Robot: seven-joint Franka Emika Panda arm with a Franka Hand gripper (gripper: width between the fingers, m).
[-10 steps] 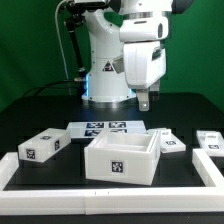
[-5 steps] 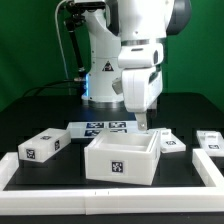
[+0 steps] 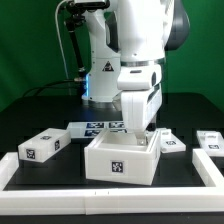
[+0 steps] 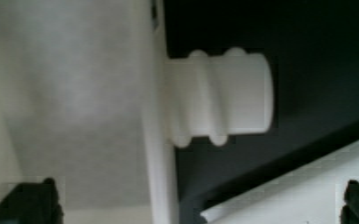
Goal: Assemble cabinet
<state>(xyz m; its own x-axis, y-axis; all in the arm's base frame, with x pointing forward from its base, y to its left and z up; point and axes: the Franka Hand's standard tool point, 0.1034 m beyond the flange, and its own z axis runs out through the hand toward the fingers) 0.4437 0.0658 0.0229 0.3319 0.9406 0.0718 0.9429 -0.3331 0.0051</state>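
Note:
The cabinet (image 3: 122, 160) is an open white box with one marker tag on its front face, standing at the front middle of the black table. My gripper (image 3: 137, 139) hangs low over the box's far right wall. In the wrist view the white wall (image 4: 78, 120) fills one side, with a ribbed white knob (image 4: 220, 95) sticking out from it over the black table. My gripper (image 4: 197, 205) is open; its two dark fingers (image 4: 30, 203) stand wide apart with the wall's edge between them. Nothing is held.
The marker board (image 3: 97, 127) lies behind the box. A tagged white block (image 3: 43, 146) lies at the exterior view's left, another (image 3: 168, 142) close to the box's right, a third (image 3: 210, 140) at the far right. A white rim (image 3: 100, 190) borders the table's front.
The arm has come down and slightly toward the exterior view's left, from well above the table to the cabinet's far right wall. The parts have not moved.

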